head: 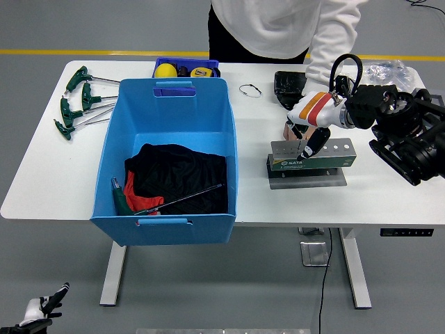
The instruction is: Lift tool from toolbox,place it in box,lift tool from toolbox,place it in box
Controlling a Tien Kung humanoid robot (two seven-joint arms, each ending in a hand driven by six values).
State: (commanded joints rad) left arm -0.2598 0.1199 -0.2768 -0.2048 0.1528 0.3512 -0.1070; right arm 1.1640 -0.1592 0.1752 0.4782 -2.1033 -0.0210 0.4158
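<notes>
Four green T-handled tools (75, 104) lay in a loose fan on the white table (42, 182) at its left end, well apart from everything on the right. One large blue box (167, 161) stood between them and the toolbox, holding a black cloth (177, 174), a patch of red and one green-handled tool (167, 200) whose long shaft slanted across the cloth. Behind the box sat one small blue tray (186, 68) with a yellow ball and a tape measure in it, and beside that a thin wire loop (249, 89) and a black pouch (289, 83).

One grey toolbox (313, 161) with a row of holes along its top stood near the right front of the table. The right hand (311, 125) hung over its left end, fingers curled downward onto the top; whether they gripped anything could not be told. A person's hand (290, 130) rested just behind it, against the same end, the white sleeve (327, 42) crowding the robot's wrist. The left hand (43, 312) hung far below the table at the lower left corner, fingers spread and holding nothing.
</notes>
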